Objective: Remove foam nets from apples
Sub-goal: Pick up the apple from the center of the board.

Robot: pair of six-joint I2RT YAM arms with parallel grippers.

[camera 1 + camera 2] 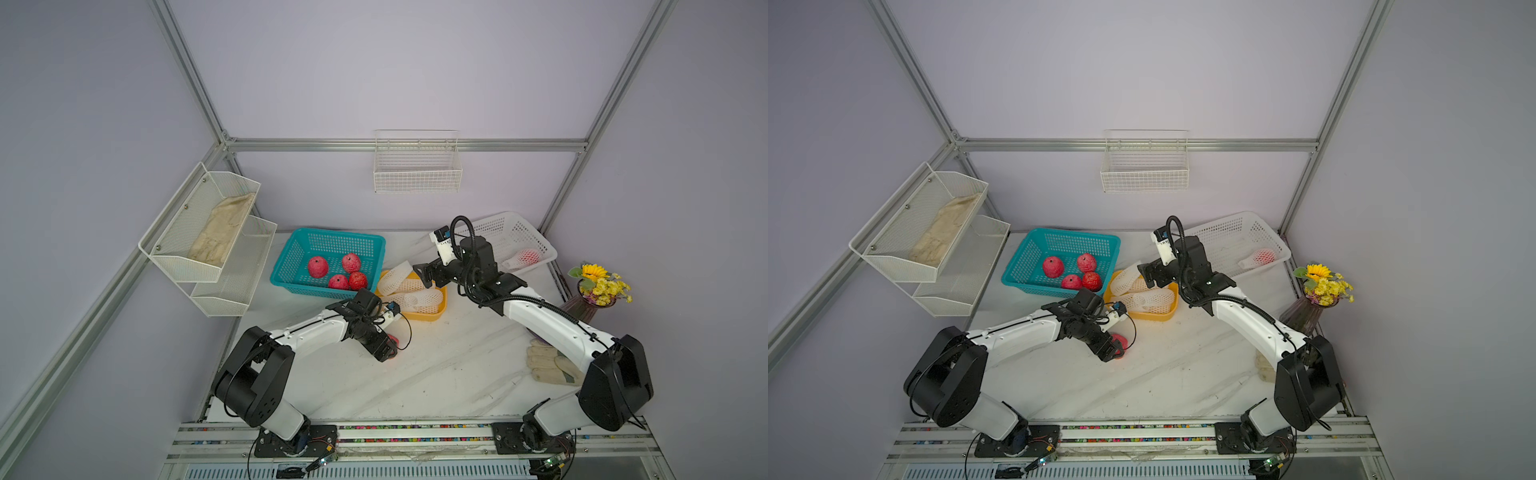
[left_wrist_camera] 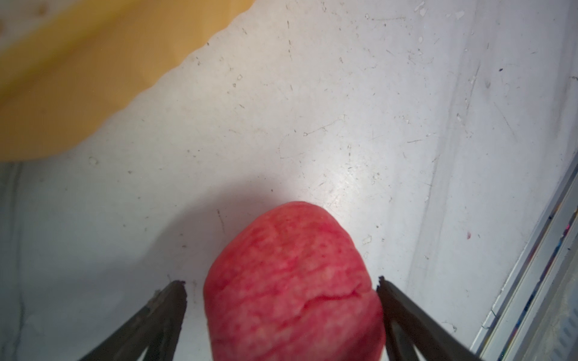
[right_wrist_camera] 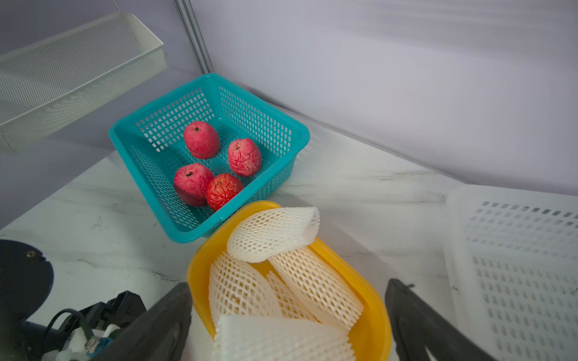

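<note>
The left arm lies low, its forearm stretched from the near edge toward the middle of the worktop, wrist bent so the left hand points down. Its fingers stand apart on either side of a bare apple resting on the worktop. In the left wrist view one finger sits right at the fruit's skin and the other shows a sliver of worktop between. The right arm is folded high at the elbow, forearm reaching back and inward. The right hand hangs tilted over the yellow tray, fingers spread wide above the empty foam nets piled there. Four apples sit bare in the teal basket just beside it, and one netted apple lies in the white lattice basket at the back
</note>
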